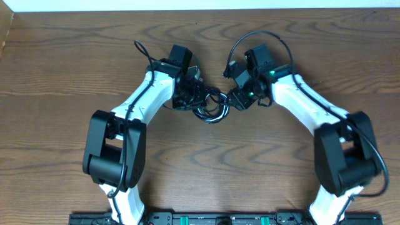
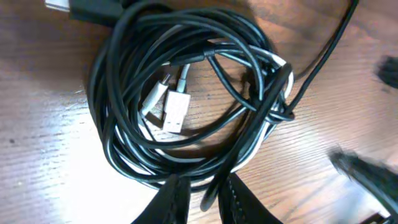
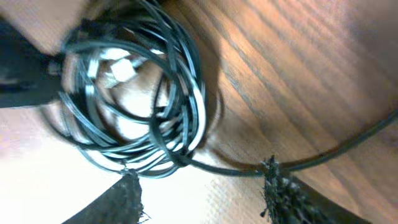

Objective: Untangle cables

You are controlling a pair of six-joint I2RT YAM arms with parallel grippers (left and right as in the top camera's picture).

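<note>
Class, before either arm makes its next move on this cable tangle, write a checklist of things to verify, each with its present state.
1. Cables separated: not ok. The cables lie in one coil, with black and white strands interwoven.
2. White cable's plugs findable: ok. They lie inside the coil.
3. Left tool gripping a strand: not yet. Its jaws are narrowly apart with a black strand between them.
4. Right tool ready to grasp: ok. Its jaws are wide, and a black strand crosses between them.
5. Coil resting on the table: ok.
</note>
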